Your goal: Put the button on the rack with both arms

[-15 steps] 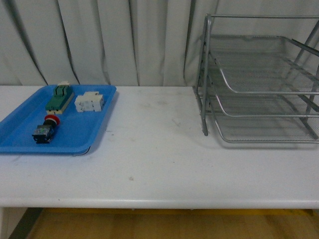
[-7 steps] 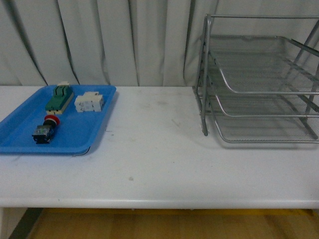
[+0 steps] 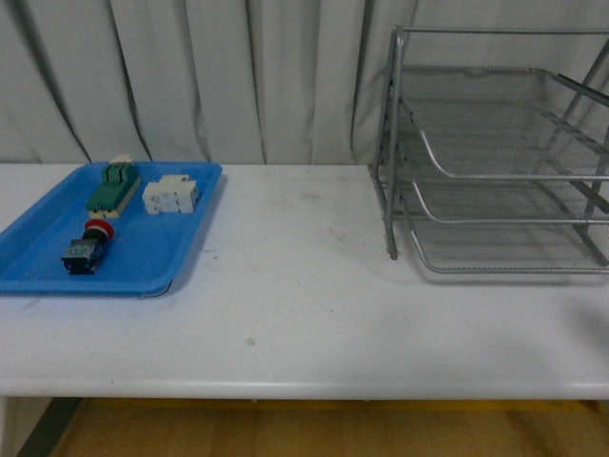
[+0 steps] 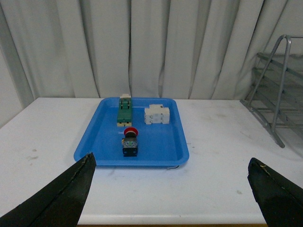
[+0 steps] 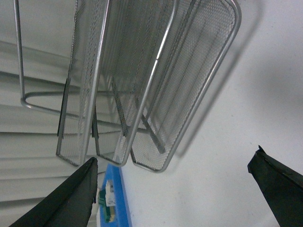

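Front view shows nothing moved over the last 1 second: the button (image 3: 86, 246) lies in the blue tray (image 3: 157, 252), well apart from the rack (image 3: 495, 176). Left gripper (image 4: 170, 163) and right gripper (image 5: 175, 156) both gape empty, so I'd say pickup hasn't begun.

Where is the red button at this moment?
In the front view, the button lies on the left side of the table, inside the blue tray, just nearer the camera than the green-and-cream block.

Red-capped button (image 3: 86, 248) lies on its side, well apart from silver rack (image 3: 391, 143)
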Robot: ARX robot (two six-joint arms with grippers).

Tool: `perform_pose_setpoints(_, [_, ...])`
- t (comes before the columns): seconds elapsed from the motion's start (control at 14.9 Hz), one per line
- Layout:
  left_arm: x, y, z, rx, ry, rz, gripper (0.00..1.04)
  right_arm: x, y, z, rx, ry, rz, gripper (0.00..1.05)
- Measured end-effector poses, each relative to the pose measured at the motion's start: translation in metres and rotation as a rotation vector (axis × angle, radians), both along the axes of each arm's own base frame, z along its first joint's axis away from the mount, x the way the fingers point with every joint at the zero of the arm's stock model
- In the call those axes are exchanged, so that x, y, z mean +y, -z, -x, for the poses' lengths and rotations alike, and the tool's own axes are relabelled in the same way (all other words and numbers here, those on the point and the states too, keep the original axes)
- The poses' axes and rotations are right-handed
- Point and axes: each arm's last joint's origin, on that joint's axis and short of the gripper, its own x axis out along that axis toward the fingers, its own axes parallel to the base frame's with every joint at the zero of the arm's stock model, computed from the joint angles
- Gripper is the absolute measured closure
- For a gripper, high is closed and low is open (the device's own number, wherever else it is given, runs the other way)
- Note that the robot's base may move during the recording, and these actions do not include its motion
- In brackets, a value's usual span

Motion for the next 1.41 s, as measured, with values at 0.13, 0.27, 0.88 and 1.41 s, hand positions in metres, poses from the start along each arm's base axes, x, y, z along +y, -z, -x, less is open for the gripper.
perform_pose_setpoints(0.13, [0.000,0.000,0.000,0.000,0.000,0.000,0.07,0.001,0.004,-0.026,-0.029,-0.012,-0.005,0.06])
perform_pose_setpoints(0.27, [0.000,0.000,0.000,0.000,0.000,0.000,0.07,0.005,0.006,-0.039,-0.043,-0.028,-0.003,0.06])
perform_pose_setpoints(0.88, [0.000,0.000,0.000,0.000,0.000,0.000,0.07,0.025,0.014,-0.096,-0.049,-0.054,0.009,0.06])
perform_pose_setpoints(1.41, [0.000,0.000,0.000,0.000,0.000,0.000,0.07,0.026,0.032,-0.151,-0.003,0.011,0.020,0.34])
